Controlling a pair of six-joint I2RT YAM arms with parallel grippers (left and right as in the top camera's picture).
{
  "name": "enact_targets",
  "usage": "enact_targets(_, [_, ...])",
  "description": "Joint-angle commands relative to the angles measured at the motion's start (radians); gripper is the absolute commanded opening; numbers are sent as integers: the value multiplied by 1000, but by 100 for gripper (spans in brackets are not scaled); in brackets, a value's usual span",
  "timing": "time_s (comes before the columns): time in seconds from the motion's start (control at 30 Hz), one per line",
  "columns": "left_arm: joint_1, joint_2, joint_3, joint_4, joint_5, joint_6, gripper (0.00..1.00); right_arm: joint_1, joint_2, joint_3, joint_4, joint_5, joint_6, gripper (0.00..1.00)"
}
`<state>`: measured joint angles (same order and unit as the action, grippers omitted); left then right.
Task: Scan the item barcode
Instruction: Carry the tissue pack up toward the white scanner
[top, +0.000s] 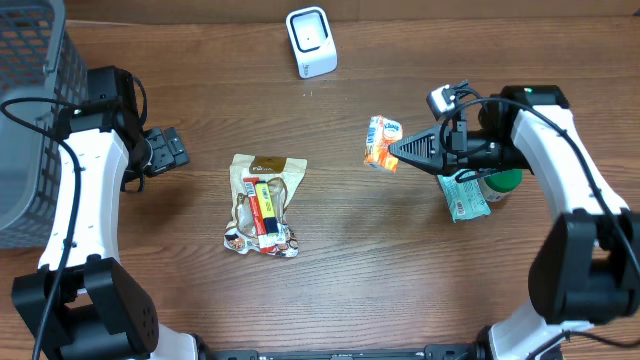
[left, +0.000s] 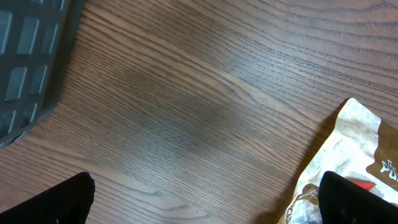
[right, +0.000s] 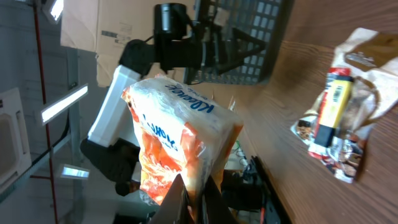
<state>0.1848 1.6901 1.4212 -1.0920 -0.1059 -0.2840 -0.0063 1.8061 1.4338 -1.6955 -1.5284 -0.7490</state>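
My right gripper (top: 398, 152) is shut on the edge of an orange and white tissue packet (top: 381, 143), holding it up above the table to the right of centre. In the right wrist view the tissue packet (right: 177, 146) stands on edge, pinched between the two fingertips (right: 175, 198) at the bottom. A white barcode scanner (top: 311, 41) stands at the back of the table, up and left of the packet. My left gripper (top: 167, 150) hangs open over bare wood at the left, nothing between its fingers (left: 68, 199).
A brown and white bag with a yellow item on it (top: 264, 205) lies left of centre, its corner showing (left: 351, 168) beside my left finger. A dark mesh basket (top: 30, 110) fills the far left. A green bottle (top: 503, 183) and a flat green packet (top: 464, 198) lie under my right arm.
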Motion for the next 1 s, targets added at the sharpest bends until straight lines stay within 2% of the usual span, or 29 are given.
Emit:
enact_targets(0.0, [-2,8,14,1,-1,15,100,4,-97,0,0,-42,48,4])
enact_targets(0.33, [-2,8,14,1,-2,15,100,7,-280,0,0,-42,69,4])
enact_targets(0.6, [-2,8,14,1,-1,15,100,7,-291,-1,36,-35,68,4])
enact_targets(0.8, [-2,8,14,1,-2,15,100,7,-291,-2,153,101,71,5])
enact_targets(0.87, [-2,8,14,1,-2,15,100,7,-288,-2,175,138,100,5])
enact_targets(0.97, [-2,8,14,1,-2,15,100,7,-274,-3,251,206,240,5])
